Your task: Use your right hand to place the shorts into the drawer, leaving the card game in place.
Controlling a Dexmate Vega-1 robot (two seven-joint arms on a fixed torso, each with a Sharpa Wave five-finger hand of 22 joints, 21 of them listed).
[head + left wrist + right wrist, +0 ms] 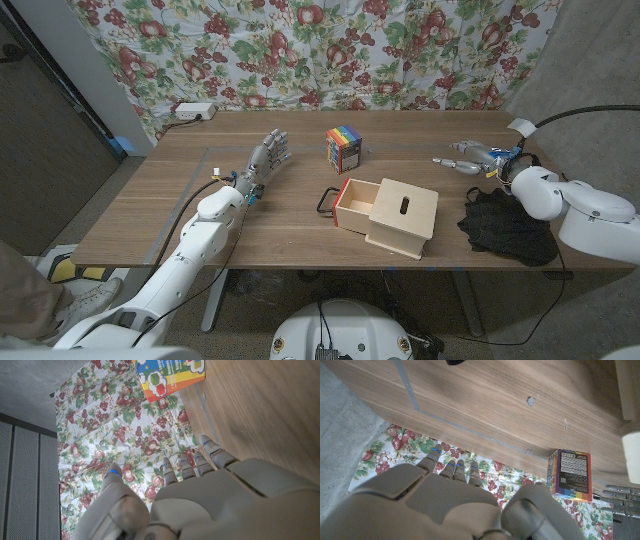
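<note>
A wooden table stands in front of a fruit-and-flower patterned cloth hung across the back wall, with a white power strip at the table's far left corner. Near the middle sits a pale wooden drawer box with a black handle on its left side and a slot in its top; the drawer is pulled part-way out to the left. Behind it, well apart, stands the card game, an upright box with rainbow stripes. The black shorts lie crumpled on the table's right part, just beside the drawer box and partly under the right arm's white forearm.

The right hand is beyond the shorts, near the far right edge, fingers spread and stretched out toward the card game, holding nothing. The left hand is above the left part of the table, fingers apart and extended toward the back, also holding nothing; the card game appears past its fingertips in the left wrist view
</note>
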